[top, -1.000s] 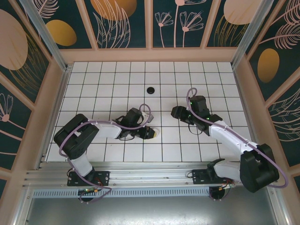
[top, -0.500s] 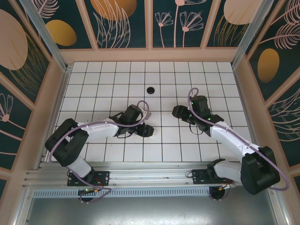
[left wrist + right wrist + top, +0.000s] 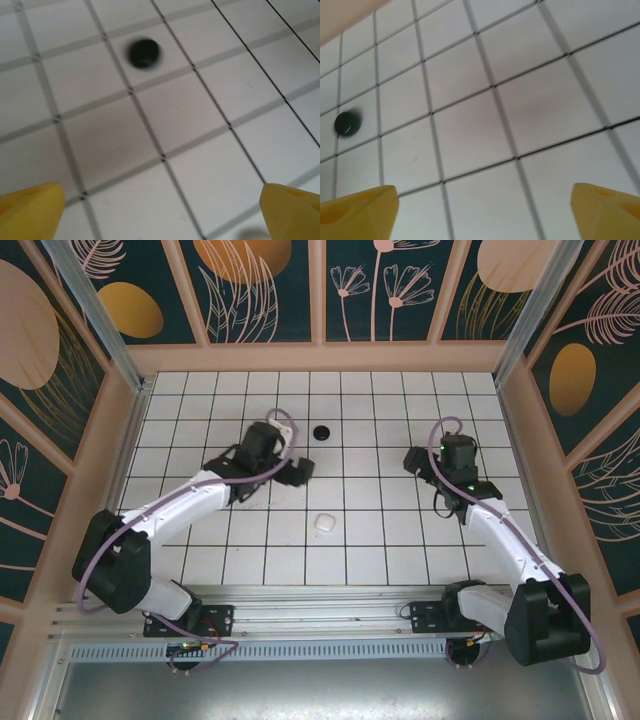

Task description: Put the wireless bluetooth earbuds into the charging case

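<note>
Left hand (image 3: 160, 200) hovering wide open near black dot (image 3: 144, 53) — right hand (image 3: 480, 205) gaping too, white case (image 3: 323, 524) sitting on desk (image 3: 400, 552)

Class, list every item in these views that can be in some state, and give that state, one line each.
Left end effector: open wide, empty.
Right end effector: open wide, empty.
White case: lying free on the tiles between the arms, appears shut.
Black round item: resting flat, untouched; too small to tell whether it is open or shut.
</note>
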Controlling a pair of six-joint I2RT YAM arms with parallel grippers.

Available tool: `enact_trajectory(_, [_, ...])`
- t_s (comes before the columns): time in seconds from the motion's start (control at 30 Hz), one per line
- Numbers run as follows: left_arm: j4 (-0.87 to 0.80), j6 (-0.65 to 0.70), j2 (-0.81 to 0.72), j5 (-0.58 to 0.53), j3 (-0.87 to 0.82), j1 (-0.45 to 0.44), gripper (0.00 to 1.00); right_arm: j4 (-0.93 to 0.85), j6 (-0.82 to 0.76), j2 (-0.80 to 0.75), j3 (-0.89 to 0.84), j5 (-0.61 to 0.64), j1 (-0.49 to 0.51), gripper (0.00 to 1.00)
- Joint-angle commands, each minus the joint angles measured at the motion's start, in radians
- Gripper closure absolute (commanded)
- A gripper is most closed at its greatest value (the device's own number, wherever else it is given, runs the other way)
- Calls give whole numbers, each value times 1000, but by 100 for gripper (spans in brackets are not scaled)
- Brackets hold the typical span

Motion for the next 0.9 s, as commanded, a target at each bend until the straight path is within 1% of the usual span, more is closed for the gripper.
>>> enact_trajectory(0.0, [24, 88, -50, -56, 21, 118, 2, 141, -101, -26, -57, 111, -64, 3])
enact_trajectory(0.03, [62, 97, -66, -55, 8, 161, 1, 190, -108, -25, -83, 140, -81, 1])
enact_trajectory(0.1, [163, 117, -99, -38, -38, 244, 1, 267, -112, -12, -118, 157, -128, 1])
enact_trajectory(0.2, [380, 110, -157, 4, -170, 371, 1, 368, -128, 20, -156, 151, -195, 1])
enact_trajectory(0.23, [461, 93, -174, 1, -214, 407, 2, 409, -143, 31, -170, 146, -212, 1])
enact_trajectory(0.3, [584, 64, -194, -42, -286, 460, 2, 493, -181, 46, -205, 143, -226, 1])
enact_trajectory(0.33, [644, 80, -196, -41, -323, 480, 1, 545, -204, 51, -224, 147, -230, 1])
enact_trajectory(0.37, [700, 119, -192, -25, -358, 491, 1, 590, -216, 58, -244, 151, -231, 1])
enact_trajectory(0.43, [792, 173, -168, -72, -422, 501, 2, 670, -233, 69, -276, 144, -241, 1])
enact_trajectory(0.53, [915, 163, -132, -150, -505, 530, 2, 765, -258, 88, -315, 103, -244, 1])
enact_trajectory(0.63, [1050, 120, -103, -196, -583, 554, 2, 890, -278, 112, -367, 68, -244, 1])
enact_trajectory(0.7, [1061, 133, -109, -203, -591, 556, 1, 982, -307, 132, -404, 53, -245, 1])
enact_trajectory(0.77, [1130, 137, -108, -208, -615, 557, 2, 1078, -339, 157, -439, 34, -245, 1])
enact_trajectory(0.87, [1139, 150, -108, -172, -619, 559, 2, 1194, -348, 201, -476, 12, -245, 1])
